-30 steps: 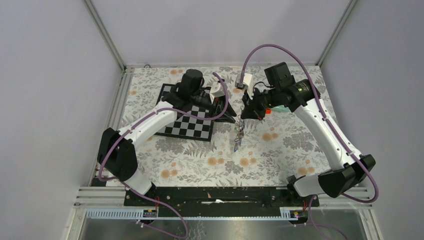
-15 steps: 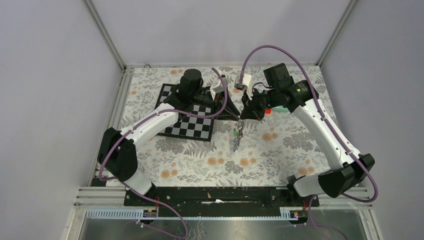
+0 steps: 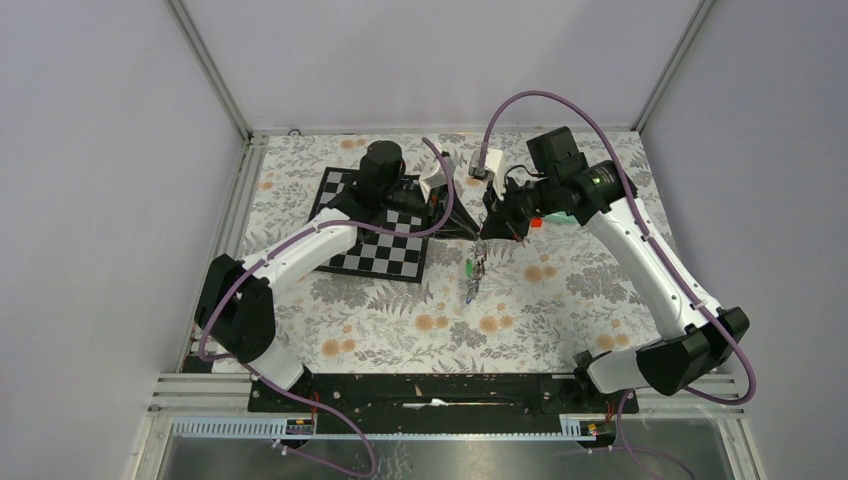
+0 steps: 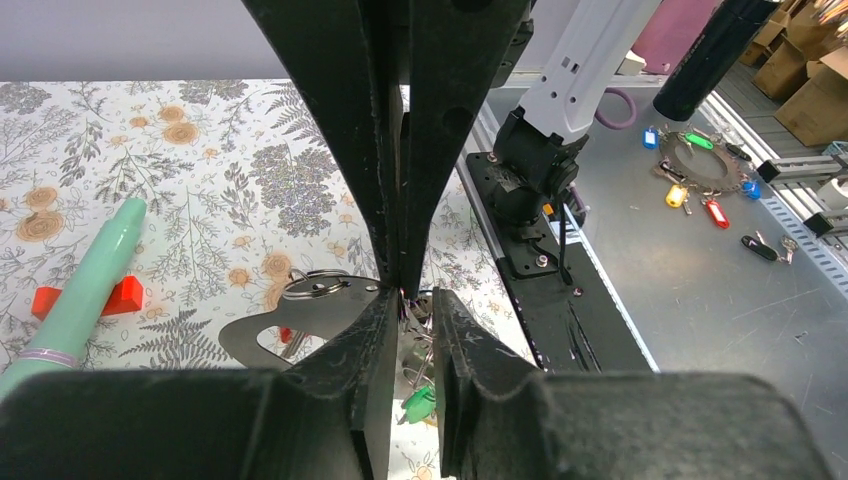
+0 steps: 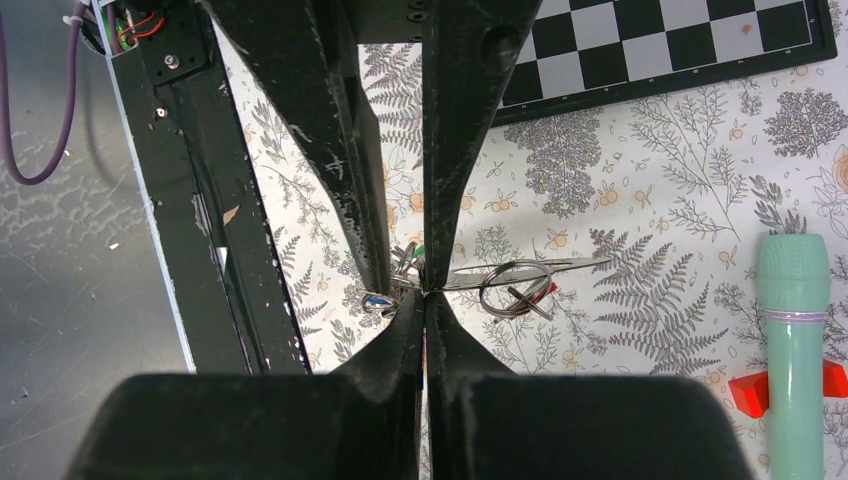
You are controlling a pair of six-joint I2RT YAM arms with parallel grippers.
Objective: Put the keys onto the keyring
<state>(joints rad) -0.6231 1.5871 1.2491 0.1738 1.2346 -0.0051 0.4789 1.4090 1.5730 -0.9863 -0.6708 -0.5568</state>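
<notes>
keyring (image 5: 520, 270) was held up just right of chessboard (image 3: 385, 250), wire pinched in closed right gripper (image 5: 424, 292), keys (image 3: 474, 275) dangling under it. left gripper (image 4: 405, 300) was tip-to-tip with it, jaws a narrow gap apart around the bunch, grip unclear. teal tube (image 5: 795, 330) and red block (image 4: 120, 295) lay further right of board. vs a second ago, left gripper had narrowed its jaws.

No lettering, number, brand or sign can be read in any view. The small coloured plastic key tags (image 4: 690, 190), lying on the grey metal surface at about two o'clock in the left wrist view, may carry label windows, but they are too small to tell. The black-and-white chequered board (image 5: 680, 40), at one o'clock in the right wrist view, shows only plain squares.
</notes>
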